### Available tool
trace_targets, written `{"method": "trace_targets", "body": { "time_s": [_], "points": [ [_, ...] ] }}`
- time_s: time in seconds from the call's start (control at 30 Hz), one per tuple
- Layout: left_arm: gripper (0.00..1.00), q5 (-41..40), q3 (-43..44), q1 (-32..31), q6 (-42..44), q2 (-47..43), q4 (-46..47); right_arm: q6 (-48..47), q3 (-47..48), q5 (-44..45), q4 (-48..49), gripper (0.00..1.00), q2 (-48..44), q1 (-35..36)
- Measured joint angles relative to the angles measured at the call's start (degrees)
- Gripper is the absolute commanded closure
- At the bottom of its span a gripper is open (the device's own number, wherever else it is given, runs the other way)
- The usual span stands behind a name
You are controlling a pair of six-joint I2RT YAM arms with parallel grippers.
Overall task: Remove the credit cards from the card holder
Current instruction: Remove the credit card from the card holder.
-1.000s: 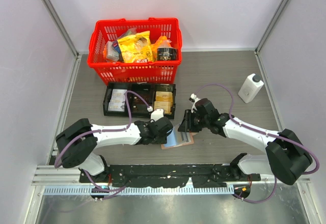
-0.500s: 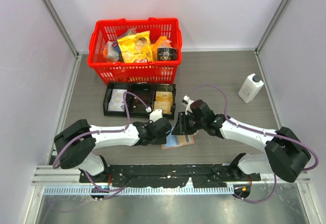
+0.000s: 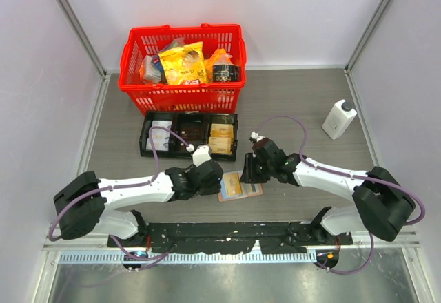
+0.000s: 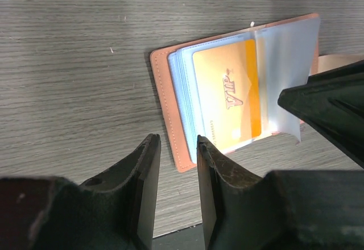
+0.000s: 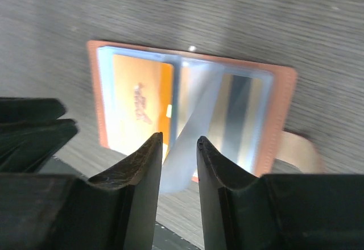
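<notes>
The card holder (image 3: 256, 191) lies open on the table, tan-pink leather with clear sleeves; it also shows in the left wrist view (image 4: 170, 108) and the right wrist view (image 5: 281, 119). A gold card (image 4: 227, 96) sits in its left half and shows in the right wrist view too (image 5: 136, 99). A greyish card (image 5: 239, 119) sits in its right half. My right gripper (image 5: 180, 139) hovers over the fold, jaws a little apart, and a clear sleeve leaf (image 5: 187, 142) stands up between them. My left gripper (image 4: 175, 142) is just off the holder's left edge, narrowly open and empty.
A black three-compartment tray (image 3: 145, 138) with cards in it lies behind the holder. A red basket (image 3: 182, 93) of groceries stands at the back. A white bottle (image 3: 339, 118) stands at the right. A black rail (image 3: 227, 233) runs along the near edge.
My left gripper has risen a little beside the holder's left edge. My right gripper has come down over the fold. A sleeve leaf has lifted and the gold card now shows.
</notes>
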Motion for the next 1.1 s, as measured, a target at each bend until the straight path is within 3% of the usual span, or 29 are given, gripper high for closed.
{"method": "trace_targets", "body": {
  "time_s": [0.2, 0.43, 0.63, 0.83, 1.1],
  "points": [
    [0.65, -0.07, 0.0, 0.0, 0.02, -2.05, 0.0, -0.02, 0.2, 10.03, -6.29, 0.59, -1.31, 0.0],
    [0.65, -0.04, 0.2, 0.0, 0.48, -2.34, 0.07, -0.02, 1.14, 18.82, -11.13, 0.54, -8.96, -0.02],
    [0.64, -0.07, 2.01, 0.0, 1.55, -0.42, 0.31, -0.13, -2.91, 11.52, -0.48, 0.54, -16.72, 0.0],
    [0.64, -0.09, 3.45, 0.17, 2.82, 3.78, 0.37, 0.48, -6.19, 1.77, 10.34, 0.55, -10.71, 0.0],
    [0.64, -0.04, 5.79, 0.28, 4.55, 8.66, 0.17, 1.81, -8.48, -3.98, 19.96, 0.55, -3.39, -0.44]
  ]
}}
